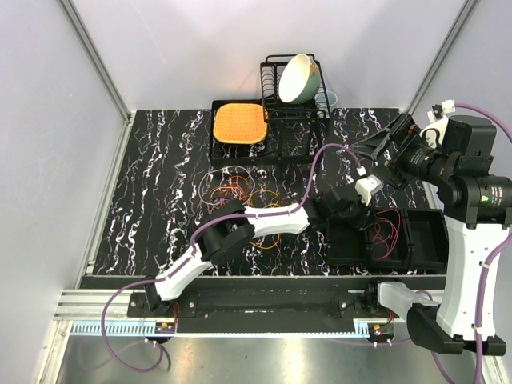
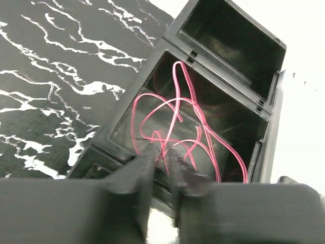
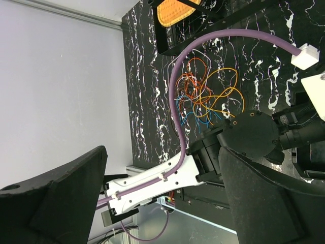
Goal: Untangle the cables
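Site entry, as I view it from my remote console: robotics lab test cell. Evidence: white enclosure walls [image 1: 160,48] on aluminium posts [image 1: 96,56]; marble-print tabletop [image 1: 160,200]; 2 arms [image 1: 268,218] bolted to a rail [image 1: 264,302]; staged dish rack [image 1: 296,104]; black bins [image 1: 424,236].

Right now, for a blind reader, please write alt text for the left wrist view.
A red cable lies in loose loops inside a black bin, with the left gripper right over it, jaws a little apart. Beyond it stands an empty bin.

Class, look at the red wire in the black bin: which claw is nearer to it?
Left. The left claw hangs right over the red wire in the black bin. The right claw is raised well off to one side, wide open.
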